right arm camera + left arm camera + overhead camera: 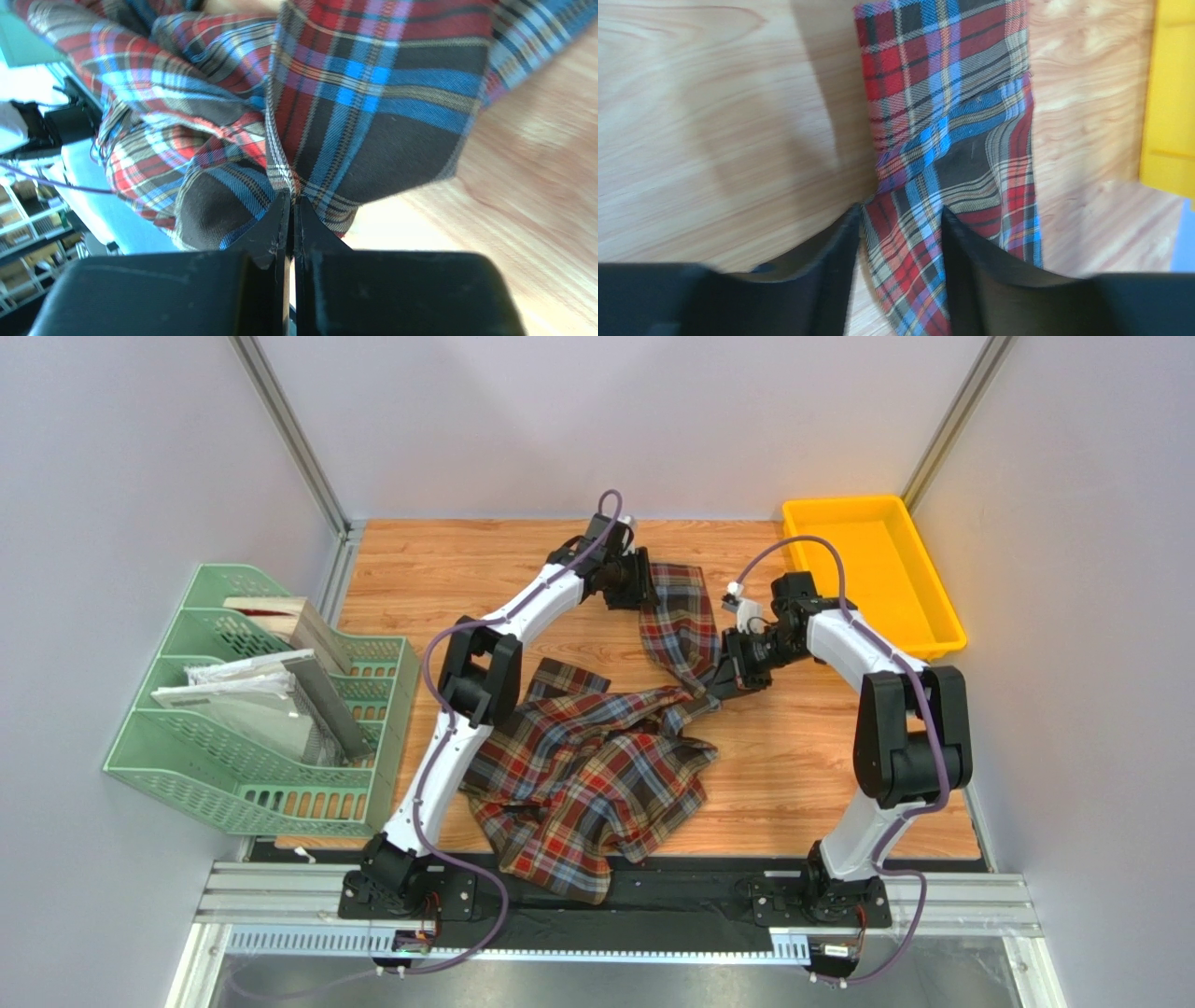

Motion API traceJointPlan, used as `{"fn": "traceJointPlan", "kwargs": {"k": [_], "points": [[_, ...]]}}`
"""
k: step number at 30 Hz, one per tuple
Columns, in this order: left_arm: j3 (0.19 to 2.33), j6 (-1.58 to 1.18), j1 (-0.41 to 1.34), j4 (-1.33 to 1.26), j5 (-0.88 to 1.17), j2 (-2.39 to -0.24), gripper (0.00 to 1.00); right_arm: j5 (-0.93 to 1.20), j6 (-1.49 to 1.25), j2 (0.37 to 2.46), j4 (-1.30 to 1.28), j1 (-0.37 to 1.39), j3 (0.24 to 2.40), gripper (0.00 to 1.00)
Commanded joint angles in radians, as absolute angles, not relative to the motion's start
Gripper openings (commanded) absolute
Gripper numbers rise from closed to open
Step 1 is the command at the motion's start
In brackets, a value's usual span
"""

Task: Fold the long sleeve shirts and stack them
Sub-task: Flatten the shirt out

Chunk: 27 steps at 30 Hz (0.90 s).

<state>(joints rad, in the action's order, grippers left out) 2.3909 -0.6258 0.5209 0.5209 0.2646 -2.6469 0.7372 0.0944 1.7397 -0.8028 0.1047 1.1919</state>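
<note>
A: So, how do you reckon the plaid shirt point(589, 770) will handle?
B: Soft and limp, I'd say, a flannel-looking cloth with no stiffness. It looks light enough for either arm, yet it will sag and bunch wherever it isn't held, and it should drag on the wooden table point(421, 574) rather than slide freely. Nothing fragile about it
A: Where is it lying?
B: Most of it sits crumpled in a heap mid-table, towards the near edge, between the 2 arms. 1 sleeve point(676, 623) runs from the heap to the far side
A: And the claws?
B: The left gripper point(901, 210) is at the far end of that sleeve. Its jaws stand part-way apart, 1 on each side of the cloth, not clamped on it as far as I can see. The right gripper point(291, 199) is closed tight on a fold of the shirt, about where the sleeve meets the heap
A: Where would you take hold?
B: At edges and seams: cuff, shoulder, hem corners. A pinch in the middle only lifts a tent of fabric, while 2 spread holds should keep an edge straight for folding
A: The count?
B: 1 shirt in view, so nothing to stack it on. 2 grippers, 1 yellow tray point(937, 623) at the far right, 1 green rack point(211, 770) at the left
</note>
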Motion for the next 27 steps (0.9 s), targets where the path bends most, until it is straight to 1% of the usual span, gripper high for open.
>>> {"fn": "traceJointPlan", "kwargs": {"k": [1, 2, 3, 4, 6, 8, 9, 11, 12, 13, 16, 18, 19, 20, 22, 23, 26, 27], "points": [[2.404, -0.719, 0.535, 0.410, 0.397, -2.678, 0.39, 0.785, 0.155, 1.668, -0.827, 0.123, 1.207, 0.00], [2.408, -0.722, 0.532, 0.379, 0.426, -2.684, 0.19, 0.776, 0.159, 1.664, -0.828, 0.123, 1.203, 0.00], [2.417, -0.724, 0.532, 0.358, 0.437, -2.678, 0.04, 0.753, 0.163, 1.664, -0.830, 0.123, 1.203, 0.00], [2.416, -0.709, 0.532, 0.345, 0.468, -2.668, 0.00, 0.741, 0.166, 1.661, -0.831, 0.123, 1.203, 0.00], [2.407, -0.671, 0.528, 0.344, 0.480, -2.605, 0.00, 0.692, 0.179, 1.651, -0.828, 0.120, 1.212, 0.01], [2.363, -0.602, 0.520, 0.339, 0.442, -2.522, 0.00, 0.646, 0.192, 1.643, -0.830, 0.112, 1.235, 0.02], [2.267, -0.572, 0.515, 0.319, 0.422, -2.413, 0.00, 0.629, 0.199, 1.640, -0.828, 0.109, 1.242, 0.02], [2.148, -0.557, 0.500, 0.257, 0.342, -2.288, 0.00, 0.576, 0.215, 1.634, -0.824, 0.097, 1.268, 0.04], [2.044, -0.542, 0.494, 0.241, 0.316, -2.172, 0.00, 0.559, 0.228, 1.634, -0.815, 0.094, 1.279, 0.04], [2.005, -0.531, 0.489, 0.239, 0.269, -2.119, 0.00, 0.542, 0.235, 1.637, -0.813, 0.092, 1.293, 0.05], [1.941, -0.471, 0.482, 0.308, 0.226, -1.970, 0.00, 0.526, 0.241, 1.666, -0.824, 0.092, 1.373, 0.10], [1.883, -0.447, 0.482, 0.328, 0.226, -1.877, 0.00, 0.528, 0.227, 1.689, -0.824, 0.092, 1.431, 0.18], [1.872, -0.442, 0.482, 0.345, 0.221, -1.852, 0.00, 0.529, 0.216, 1.692, -0.825, 0.092, 1.446, 0.24], [1.865, -0.437, 0.482, 0.385, 0.221, -1.830, 0.00, 0.546, 0.215, 1.697, -0.828, 0.092, 1.466, 0.34], [1.861, -0.422, 0.482, 0.429, 0.216, -1.784, 0.00, 0.572, 0.212, 1.680, -0.831, 0.092, 1.488, 0.43], [1.856, -0.417, 0.482, 0.455, 0.212, -1.769, 0.00, 0.603, 0.206, 1.668, -0.822, 0.094, 1.486, 0.49], [1.873, -0.394, 0.483, 0.498, 0.193, -1.726, 0.00, 0.662, 0.172, 1.612, -0.760, 0.103, 1.460, 0.58], [1.887, -0.384, 0.483, 0.506, 0.192, -1.714, 0.00, 0.675, 0.163, 1.596, -0.718, 0.112, 1.448, 0.59]]}}
